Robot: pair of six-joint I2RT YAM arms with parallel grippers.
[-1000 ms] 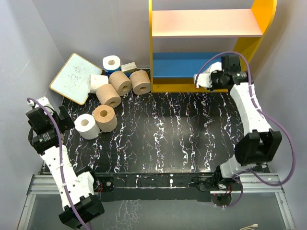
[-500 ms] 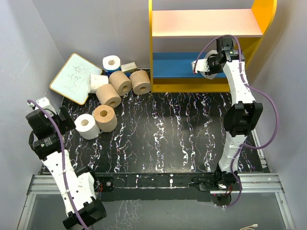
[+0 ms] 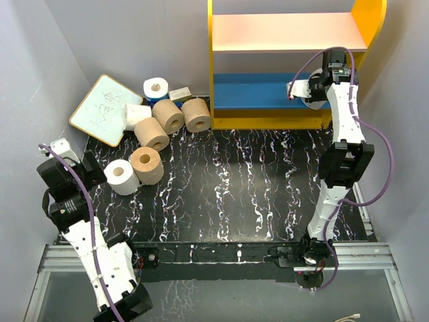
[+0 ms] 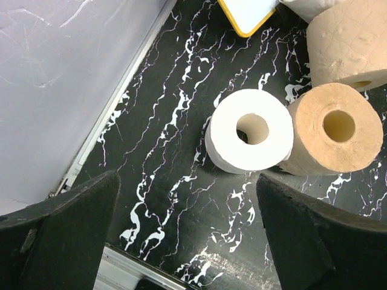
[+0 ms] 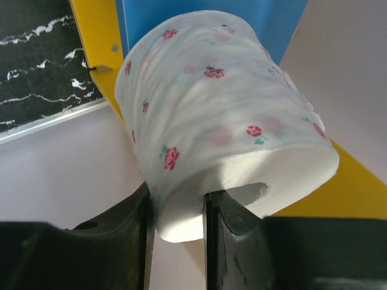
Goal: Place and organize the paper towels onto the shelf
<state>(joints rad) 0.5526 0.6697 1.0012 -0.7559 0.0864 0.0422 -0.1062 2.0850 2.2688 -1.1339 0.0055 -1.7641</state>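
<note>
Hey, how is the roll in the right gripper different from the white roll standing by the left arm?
The flowered roll carries small red flowers; the white roll is plain. The flowered roll is off the table, its wall pinched by the right gripper at the shelf; the white roll stands on end on the table beside a tan roll. Both have hollow cores.

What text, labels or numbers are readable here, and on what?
None can be read.
On the writing board: dark scribbles, too blurred to read.
On the small box: any label is too small.
On the flowered roll: rose print only, no words.
</note>
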